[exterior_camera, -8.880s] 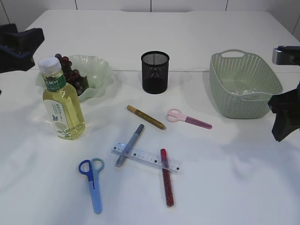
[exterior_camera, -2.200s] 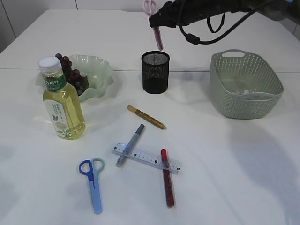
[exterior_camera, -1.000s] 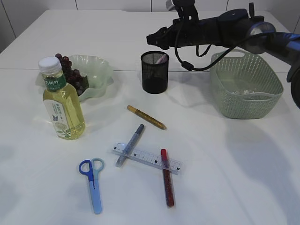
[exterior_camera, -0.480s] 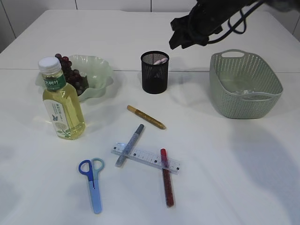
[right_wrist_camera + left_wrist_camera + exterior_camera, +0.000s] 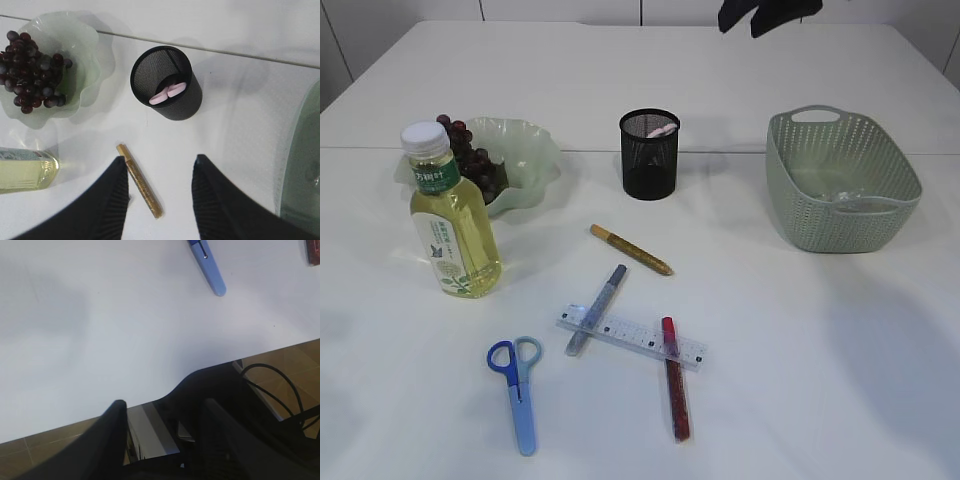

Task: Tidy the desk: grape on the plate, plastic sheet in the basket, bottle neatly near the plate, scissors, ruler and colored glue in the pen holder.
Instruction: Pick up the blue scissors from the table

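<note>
A: What do the containers hold?

B: Three of them. The black mesh holder (image 5: 650, 154) stands at 12 o'clock on the table and has pink scissors (image 5: 167, 92) inside, handles up, seen plainly from the right wrist. The pale green plate (image 5: 525, 160) at 10 o'clock carries the grapes (image 5: 470, 160), one dark bunch. The green basket (image 5: 842, 180) at 2 o'clock has a clear plastic sheet (image 5: 840, 197) on its floor.

A: And what lies loose on the table?

B: One bottle (image 5: 448, 215) of yellow liquid, upright, just in front of the plate at 9 o'clock. One pair of blue scissors (image 5: 518, 390) at 7 o'clock. One clear ruler (image 5: 632, 337) near 6 o'clock. Three glue pens: gold (image 5: 630, 249), grey-blue (image 5: 597, 308) and red (image 5: 674, 378).

A: Which way do they point?

B: Blue scissors: handles toward 12, blades toward 6. The ruler's long axis runs from 9 to 4. The gold pen runs from 10 to 4, well apart from the rest. The grey-blue pen runs from 1 to 7, crossing the ruler's left end; the red one runs nearly 12 to 6, crossing the right end.

A: The claws?

B: The right gripper (image 5: 157, 200) hangs high above the holder, fingers apart, nothing between them. The left gripper (image 5: 162, 440) sits past the table's near edge, fingers spread too, empty.
</note>
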Motion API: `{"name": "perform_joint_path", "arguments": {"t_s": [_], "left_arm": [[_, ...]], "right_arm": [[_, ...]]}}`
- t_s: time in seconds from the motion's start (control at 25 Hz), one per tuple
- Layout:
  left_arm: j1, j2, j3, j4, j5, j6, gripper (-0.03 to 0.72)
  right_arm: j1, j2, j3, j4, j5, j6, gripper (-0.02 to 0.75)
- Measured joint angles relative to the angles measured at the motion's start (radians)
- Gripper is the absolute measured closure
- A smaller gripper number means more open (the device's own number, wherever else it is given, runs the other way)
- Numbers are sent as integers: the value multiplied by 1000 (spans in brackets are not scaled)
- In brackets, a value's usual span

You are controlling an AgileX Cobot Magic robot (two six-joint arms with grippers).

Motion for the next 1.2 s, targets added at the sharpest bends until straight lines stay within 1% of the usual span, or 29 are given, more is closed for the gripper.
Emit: {"name": "perform_joint_path", "arguments": {"t_s": [0.16,0.32,0.4,0.56,0.72,0.84,0.96,1.12,1.2], "left_arm": [[0,0,0,2,-2,0,335],[0,0,0,2,-6,0,335],[0,0,0,10,-15,0,335],[0,0,0,59,-68,-19,335],[0,0,0,95,-104,-29,335],[0,0,0,101,-109,-42,335],[5,0,0,106,-109,-47,335],[54,0,0,125,-109,-48,335],[86,0,0,132,-109,-51,335]], "right_arm": [[66,-72,43,-69,0,59,391],[163,-121,171,-106,0,91,391],[232,-132,254,-121,0,106,391],[386,-136,391,-172,0,143,393],[534,-114,425,-210,0,209,393],[624,-79,425,-220,-4,263,393],[674,-28,425,-212,-6,314,393],[683,41,425,-163,-6,343,393],[683,67,425,-157,-8,377,392]]}}
